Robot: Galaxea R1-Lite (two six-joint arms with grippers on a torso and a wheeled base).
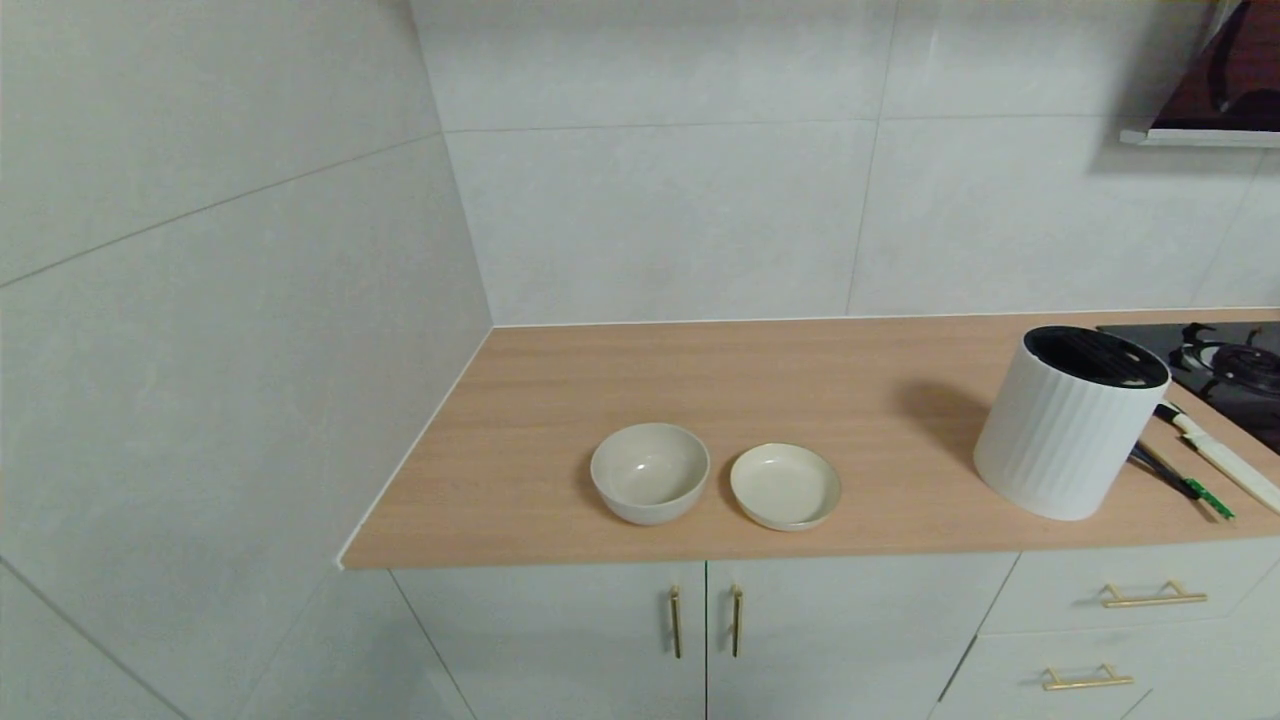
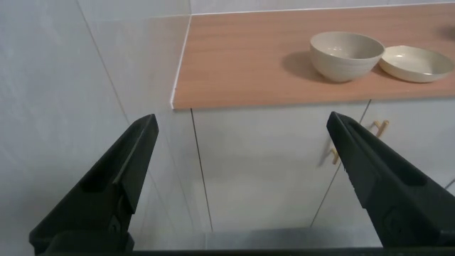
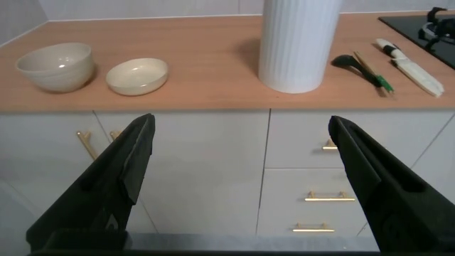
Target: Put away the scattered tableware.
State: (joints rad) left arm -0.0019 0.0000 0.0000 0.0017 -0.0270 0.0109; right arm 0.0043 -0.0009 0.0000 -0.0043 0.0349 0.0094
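Bowl of cream ceramic [image 1: 649, 472] just beside shallow cream dish [image 1: 785, 486], well left of white ribbed cylindrical holder [image 1: 1068, 432], left gripper [image 2: 242, 121] and right gripper [image 3: 240, 121] spread wide, empty.

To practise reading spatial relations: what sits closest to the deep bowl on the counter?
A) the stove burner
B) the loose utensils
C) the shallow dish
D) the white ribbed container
C: the shallow dish lies right beside the bowl, while the ribbed container stands much farther along.
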